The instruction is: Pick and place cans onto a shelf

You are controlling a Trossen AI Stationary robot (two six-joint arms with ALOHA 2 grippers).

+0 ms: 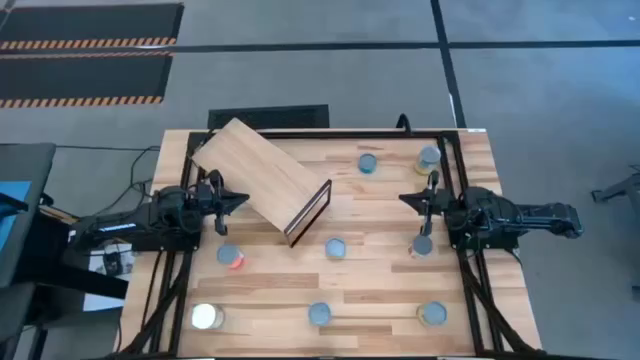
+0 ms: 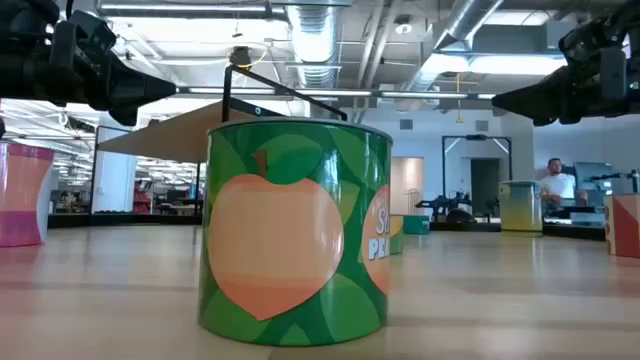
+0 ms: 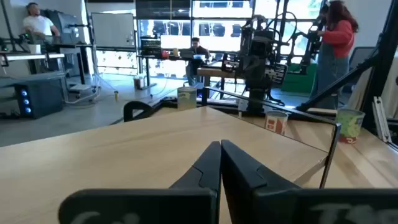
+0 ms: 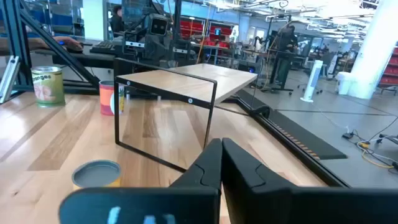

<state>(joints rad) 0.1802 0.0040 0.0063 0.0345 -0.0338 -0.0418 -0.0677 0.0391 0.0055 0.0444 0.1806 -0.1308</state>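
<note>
At opposite sides of the planked wooden tabletop (image 1: 380,290), the left gripper (image 1: 243,198) and right gripper (image 1: 404,199) hover above the surface with fingers pressed together, holding nothing. Between them, nearer the left gripper, the light plain-wood rectangular shelf (image 1: 258,171) sits skewed at the back-left, its dark-framed end (image 1: 308,213) facing the table's middle. Eight small round cans lie scattered on the tabletop, one silver-lidded tin (image 1: 422,245) just beside the right gripper, a red-sided one (image 1: 229,257) near the left.
</note>
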